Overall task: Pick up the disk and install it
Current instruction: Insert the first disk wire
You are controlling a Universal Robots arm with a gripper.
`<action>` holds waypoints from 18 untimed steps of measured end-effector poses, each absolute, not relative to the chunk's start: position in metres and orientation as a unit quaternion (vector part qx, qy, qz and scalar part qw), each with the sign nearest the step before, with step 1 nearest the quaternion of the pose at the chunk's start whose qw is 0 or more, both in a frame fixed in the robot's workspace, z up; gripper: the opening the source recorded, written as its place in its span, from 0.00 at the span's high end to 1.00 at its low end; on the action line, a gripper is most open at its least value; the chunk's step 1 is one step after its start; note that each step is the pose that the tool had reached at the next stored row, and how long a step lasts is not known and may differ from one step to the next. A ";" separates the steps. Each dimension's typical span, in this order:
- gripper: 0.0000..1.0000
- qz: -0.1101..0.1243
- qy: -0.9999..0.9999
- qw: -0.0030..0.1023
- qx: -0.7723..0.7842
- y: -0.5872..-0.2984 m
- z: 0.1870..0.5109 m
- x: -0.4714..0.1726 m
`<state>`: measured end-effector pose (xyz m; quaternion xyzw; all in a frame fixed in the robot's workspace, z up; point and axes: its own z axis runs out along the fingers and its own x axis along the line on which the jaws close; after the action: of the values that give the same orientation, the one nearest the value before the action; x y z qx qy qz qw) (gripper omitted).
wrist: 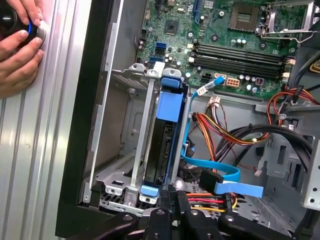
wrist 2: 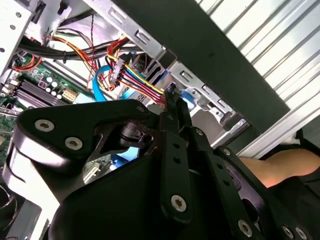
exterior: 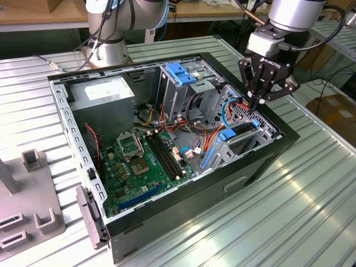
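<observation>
So, disk [wrist: 164,135] is seated on edge in the lower drive bay of the open PC case [exterior: 250,167], with a blue carrier tab at each end of the bay. End effector [exterior: 256,103] hangs right above the disk's end at the exterior view's right. Its fingers are nearly closed on a power lead. The tips are on the lead, not the tab. Arm drops in near vertical from the exterior view's upper right. Blue SATA ribbon and power leads [wrist: 220,182] run just beside the bay. Motherboard [exterior: 139,161] sits further in, and the tall drive cage with blue latch [exterior: 181,75] stands behind it. Case lies on its side on a ribbed metal counter [exterior: 311,194]. A person's hands [wrist: 17,47] are over the counter beside the case, gripping a round black object.
</observation>
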<state>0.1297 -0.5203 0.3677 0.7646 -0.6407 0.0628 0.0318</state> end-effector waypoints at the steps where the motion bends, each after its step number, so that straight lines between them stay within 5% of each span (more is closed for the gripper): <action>1: 0.84 0.063 -0.642 0.032 0.763 -0.520 0.368 0.128; 18: 0.84 0.033 -0.670 0.005 0.742 -0.533 0.361 0.125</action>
<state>0.1253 -0.5333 0.3607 0.7416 -0.6700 0.0328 0.0051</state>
